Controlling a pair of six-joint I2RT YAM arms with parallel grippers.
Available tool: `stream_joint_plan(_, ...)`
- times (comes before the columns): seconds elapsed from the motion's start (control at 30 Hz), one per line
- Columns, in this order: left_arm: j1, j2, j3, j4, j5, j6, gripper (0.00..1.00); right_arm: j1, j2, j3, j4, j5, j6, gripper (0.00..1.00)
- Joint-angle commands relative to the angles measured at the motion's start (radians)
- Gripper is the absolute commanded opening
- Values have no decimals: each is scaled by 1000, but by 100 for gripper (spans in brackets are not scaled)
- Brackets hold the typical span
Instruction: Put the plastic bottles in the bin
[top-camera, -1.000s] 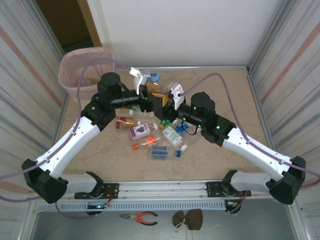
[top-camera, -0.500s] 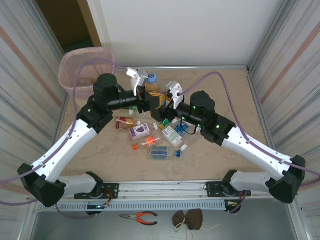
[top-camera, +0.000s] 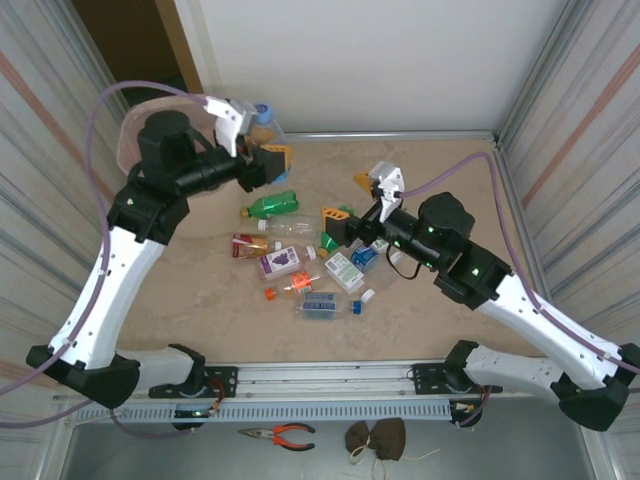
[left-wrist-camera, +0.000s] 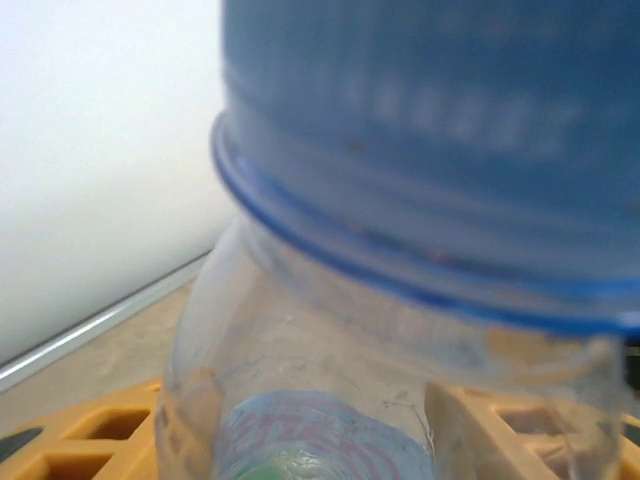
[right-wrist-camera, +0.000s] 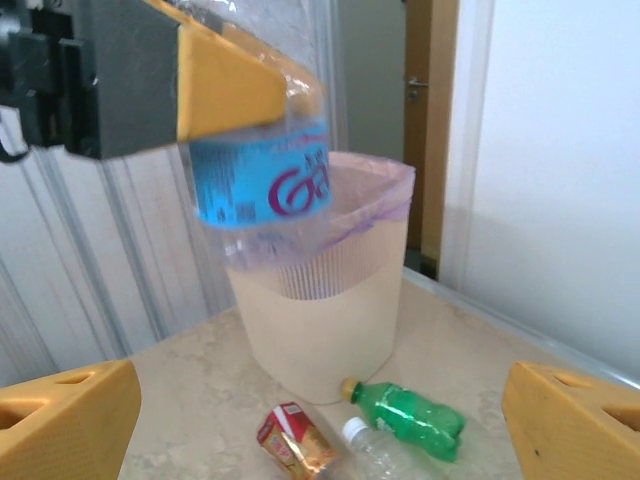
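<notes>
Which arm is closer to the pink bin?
Left. The left fingers hold a bottle up right beside the bin. The right fingers are open over the pile mid-table, farther away.

Beige table (top-camera: 320, 165) — plastic bottles (top-camera: 272, 207) scattered mid-surface, bin (right-wrist-camera: 320, 310) standing far-left.

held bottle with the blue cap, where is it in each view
top: bottle upper left, in the left tool
left wrist: bottle close up, cap uppermost
right wrist: its blue label upper left, in front of the bin
shared: orange fingers gripping it
</notes>
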Motion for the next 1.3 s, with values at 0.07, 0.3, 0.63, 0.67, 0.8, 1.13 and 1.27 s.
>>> stream_joint_plan(0.07,132,89,193,-244,-142,114,57,4,-33,-20,-46,64,-41,93)
stream_joint_plan(0.3,378,222,345,-360,-182,146,58,3,-18,-14,-58,64,-43,93)
stream_joint_plan(0.63,604,414,435,-482,-310,209,58,3,6,-1,-80,47,-38,93)
stream_joint_plan(0.67,617,433,444,-492,-330,217,58,4,7,-1,-82,46,-39,93)
stream_joint_plan(0.8,649,510,479,-526,-362,240,58,3,14,0,-80,44,-41,92)
stream_joint_plan(1.13,646,641,484,-543,-339,208,59,4,19,-6,-72,30,-35,92)
stream_joint_plan(1.27,646,687,480,-558,-356,188,61,5,18,-12,-75,38,-36,92)
